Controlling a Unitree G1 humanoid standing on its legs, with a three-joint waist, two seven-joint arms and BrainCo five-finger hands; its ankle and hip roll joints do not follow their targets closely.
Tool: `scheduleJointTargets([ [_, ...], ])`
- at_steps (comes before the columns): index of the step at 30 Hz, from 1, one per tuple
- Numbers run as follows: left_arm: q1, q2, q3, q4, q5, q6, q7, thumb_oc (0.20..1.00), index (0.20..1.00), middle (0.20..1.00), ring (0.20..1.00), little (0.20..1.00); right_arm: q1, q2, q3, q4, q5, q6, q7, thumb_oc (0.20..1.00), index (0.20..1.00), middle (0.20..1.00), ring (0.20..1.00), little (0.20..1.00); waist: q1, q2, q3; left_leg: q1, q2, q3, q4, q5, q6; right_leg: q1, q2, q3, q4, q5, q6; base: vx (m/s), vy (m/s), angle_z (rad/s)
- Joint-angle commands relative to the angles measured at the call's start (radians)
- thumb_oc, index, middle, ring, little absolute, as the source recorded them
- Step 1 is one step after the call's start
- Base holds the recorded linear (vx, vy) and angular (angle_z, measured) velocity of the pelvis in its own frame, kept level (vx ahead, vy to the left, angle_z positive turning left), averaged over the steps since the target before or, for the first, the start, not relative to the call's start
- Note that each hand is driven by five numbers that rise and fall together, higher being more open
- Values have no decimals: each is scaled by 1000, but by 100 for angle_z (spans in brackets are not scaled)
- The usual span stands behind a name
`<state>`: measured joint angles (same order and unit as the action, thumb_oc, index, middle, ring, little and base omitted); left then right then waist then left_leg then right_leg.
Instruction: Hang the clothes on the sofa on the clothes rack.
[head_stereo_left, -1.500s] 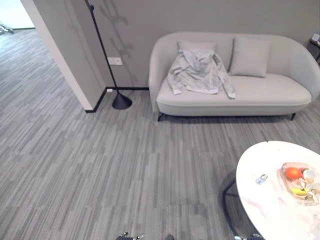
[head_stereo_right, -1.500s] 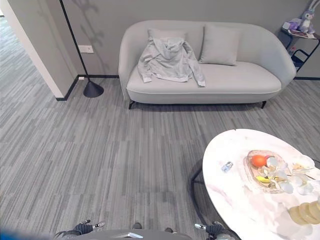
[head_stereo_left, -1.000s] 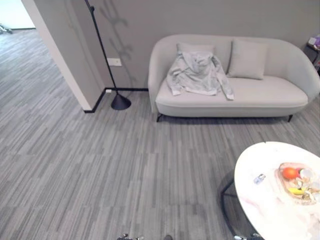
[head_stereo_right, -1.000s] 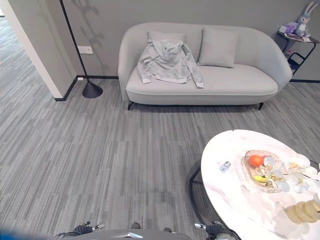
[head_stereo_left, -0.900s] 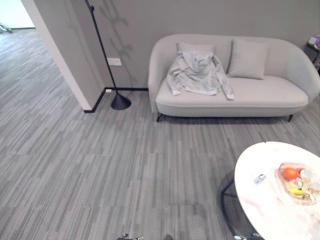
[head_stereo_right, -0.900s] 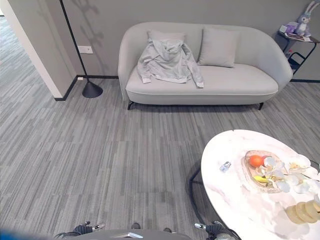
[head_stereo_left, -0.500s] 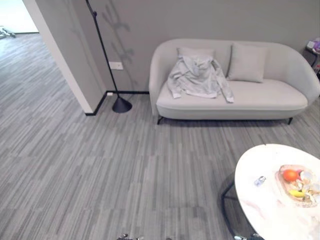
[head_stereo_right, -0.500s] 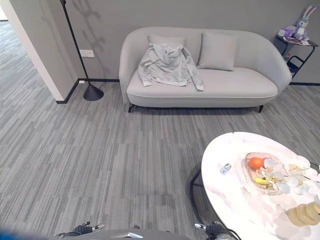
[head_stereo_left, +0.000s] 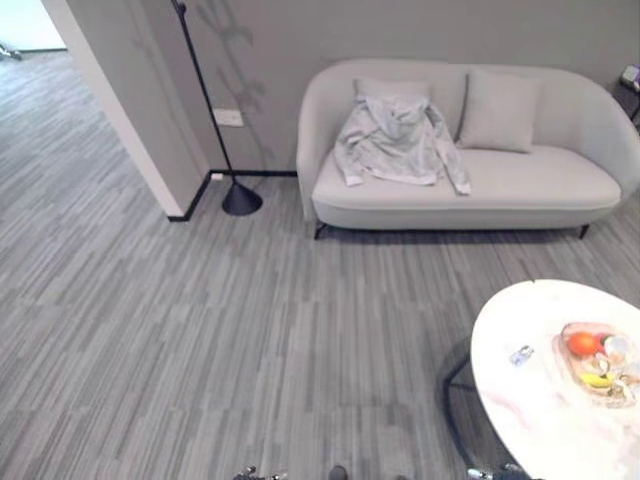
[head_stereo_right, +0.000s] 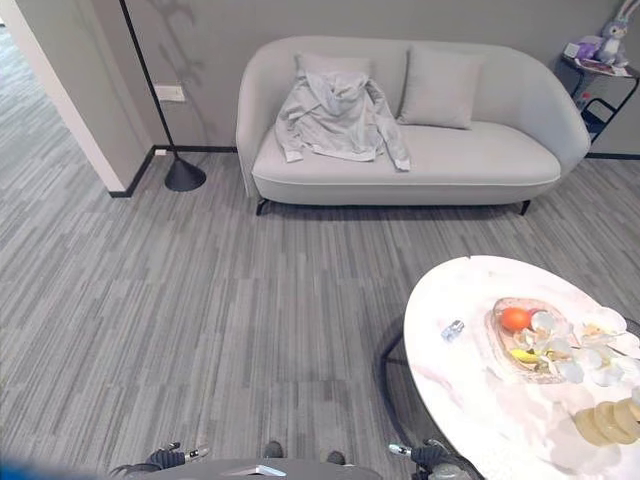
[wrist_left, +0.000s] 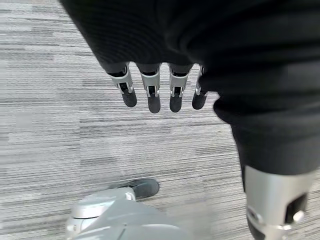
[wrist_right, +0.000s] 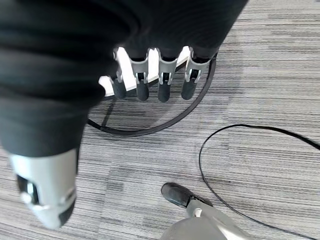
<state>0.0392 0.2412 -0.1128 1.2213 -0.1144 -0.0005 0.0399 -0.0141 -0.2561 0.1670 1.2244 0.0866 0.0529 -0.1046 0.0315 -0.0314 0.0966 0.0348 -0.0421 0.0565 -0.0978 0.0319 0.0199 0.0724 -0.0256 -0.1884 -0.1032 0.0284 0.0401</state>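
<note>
A light grey hoodie (head_stereo_left: 398, 142) lies spread over the left half of a pale grey sofa (head_stereo_left: 530, 190), its hood up against the backrest. Left of the sofa a black clothes rack (head_stereo_left: 206, 105) rises on a thin pole from a round base (head_stereo_left: 241, 201) by the wall. My left hand (wrist_left: 150, 90) hangs over the carpet with straight fingers and holds nothing. My right hand (wrist_right: 163, 82) hangs the same way, open and empty, above the table's black ring base (wrist_right: 150, 131). Both hands are far from the sofa.
A round white marble table (head_stereo_left: 530, 410) stands at the near right, carrying a dish of fruit (head_stereo_left: 597, 350) and a small object (head_stereo_left: 520, 354). A wall corner (head_stereo_left: 130, 110) juts out left of the rack. A side shelf with a plush toy (head_stereo_right: 600, 45) stands right of the sofa.
The whole picture has shifted a little, so the camera has moved. The hoodie, sofa, rack and table stay where they were.
</note>
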Motion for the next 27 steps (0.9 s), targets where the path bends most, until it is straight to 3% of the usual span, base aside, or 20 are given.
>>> scheduleJointTargets([
  [1, -85, 8, -22, 42, -31, -19, 15, 1000, 1000, 1000, 1000, 1000, -78, -23, 25, -11, -1, -7, -11, 1000, 1000, 1000, 1000, 1000, 21, -2, 44, 15, 10, -39, 20, -71, -29, -50, -131, 13, 50, 21, 158, 8, 134, -8],
  [2, -88, 10, -23, 39, -33, -20, 15, 1000, 1000, 1000, 1000, 1000, -82, -22, 26, -14, 0, -8, -11, 1000, 1000, 1000, 1000, 1000, 22, -3, 50, 6, 6, -38, 30, -75, -22, -65, -135, 16, 78, 16, 159, -7, 291, -11],
  [3, -95, 21, -22, 20, -46, -21, 9, 1000, 1000, 1000, 1000, 1000, -86, -23, 14, -19, 14, -8, -9, 1000, 1000, 1000, 1000, 1000, 22, 0, 81, -19, -7, -44, 91, -109, 7, -147, -164, 24, 266, 2, 161, 0, 267, -11],
  [5, -97, 24, -22, 18, -46, -20, 10, 1000, 1000, 1000, 1000, 1000, -82, -24, 9, -19, 18, -10, -9, 1000, 1000, 1000, 1000, 1000, 17, 3, 90, -16, -13, -47, 105, -120, 16, -174, -174, 31, 336, 19, 160, 16, 200, -20],
  [6, -102, 28, -20, 8, -55, -19, 11, 1000, 1000, 1000, 1000, 1000, -78, -25, 6, -21, 24, -12, -11, 1000, 1000, 1000, 1000, 1000, 8, 11, 116, -9, -13, -44, 122, -133, 34, -236, -186, 35, 472, 70, 149, 41, 146, -6],
  [8, -108, 34, -16, -2, -66, -16, 16, 1000, 1000, 1000, 1000, 1000, -71, -19, 5, -21, 29, -13, -16, 1000, 1000, 1000, 1000, 1000, 9, 19, 130, 0, -3, -45, 138, -150, 40, -292, -193, 27, 574, 74, 135, 132, 136, 11],
  [10, -116, 37, -25, -11, -69, -21, 15, 1000, 1000, 1000, 1000, 1000, -70, -18, 7, -17, 27, -11, -16, 1000, 1000, 1000, 1000, 1000, 9, 12, 128, 25, -3, -58, 132, -170, 37, -323, -193, 8, 524, 53, 128, 239, 2, 8],
  [13, -136, 38, -39, -13, -65, -29, 21, 1000, 1000, 1000, 1000, 1000, -75, -20, 6, -14, 30, -11, -18, 1000, 1000, 1000, 1000, 1000, -11, -5, 136, 82, -12, -91, 104, -199, 19, -340, -172, -3, 288, 73, 150, 267, -74, 1],
  [15, -136, 37, -39, -12, -65, -29, 21, 1000, 1000, 1000, 1000, 1000, -75, -21, 6, -14, 30, -11, -18, 1000, 1000, 1000, 1000, 1000, -13, 1, 140, 92, -5, -93, 101, -201, 17, -326, -165, -8, 277, 76, 149, 328, -84, 24],
  [16, -150, 35, -24, -3, -61, -38, 22, 1000, 1000, 1000, 1000, 1000, -77, -13, 6, -14, 24, -6, -25, 1000, 1000, 1000, 1000, 1000, -37, -2, 139, 187, 21, -112, 62, -244, -22, -381, -155, -99, 16, 157, 209, 669, -173, 35],
  [18, -141, 36, -11, 8, -55, -36, 20, 1000, 1000, 1000, 1000, 1000, -73, -10, 12, -13, 9, -3, -24, 1000, 1000, 1000, 1000, 1000, -32, -9, 129, 234, 32, -114, 40, -263, -34, -398, -163, -177, 16, 172, 222, 631, -178, 21],
  [20, -131, 35, -4, 31, -35, -36, 24, 1000, 1000, 1000, 1000, 1000, -63, -12, 18, -12, 4, -9, -22, 1000, 1000, 1000, 1000, 1000, -38, -23, 100, 291, 50, -136, 11, -288, -47, -382, -155, -189, 16, 206, 219, 726, -274, 14],
  [21, -113, 37, 2, 31, -30, -32, 24, 1000, 1000, 1000, 1000, 1000, -52, -19, 21, -7, 7, -12, -20, 1000, 1000, 1000, 1000, 1000, -46, -9, 64, 308, 127, -136, 45, -267, -77, -348, -117, -208, 19, 216, 193, 908, -406, 25],
  [22, -107, 36, 4, 37, -31, -30, 23, 1000, 1000, 1000, 1000, 1000, -49, -20, 19, -3, 9, -12, -19, 1000, 1000, 1000, 1000, 1000, -43, 3, 54, 300, 153, -138, 75, -234, -91, -336, -98, -209, 27, 209, 185, 952, -443, 75],
  [23, -96, 36, 5, 44, -34, -26, 17, 1000, 1000, 1000, 1000, 1000, -48, -25, 15, 0, 25, -15, -20, 1000, 1000, 1000, 1000, 1000, -44, 21, 36, 264, 183, -156, 165, -117, -116, -311, -73, -213, 36, 185, 159, 635, -257, 77],
  [26, -83, 39, 1, 40, -33, -28, 5, 1000, 1000, 1000, 1000, 1000, -48, -35, 8, -1, 45, -26, -21, 1000, 1000, 1000, 1000, 1000, -43, 25, 22, 195, 213, -122, 350, 36, -142, -239, -43, -210, 31, 123, 104, 464, -185, 26],
  [27, -82, 42, 4, 32, -48, -30, 0, 1000, 1000, 1000, 1000, 1000, -49, -39, 5, 1, 49, -27, -21, 1000, 1000, 1000, 1000, 1000, -34, 13, 34, 130, 213, -104, 448, 63, -128, -209, -41, -199, 27, 106, 87, 311, -184, -38],
])
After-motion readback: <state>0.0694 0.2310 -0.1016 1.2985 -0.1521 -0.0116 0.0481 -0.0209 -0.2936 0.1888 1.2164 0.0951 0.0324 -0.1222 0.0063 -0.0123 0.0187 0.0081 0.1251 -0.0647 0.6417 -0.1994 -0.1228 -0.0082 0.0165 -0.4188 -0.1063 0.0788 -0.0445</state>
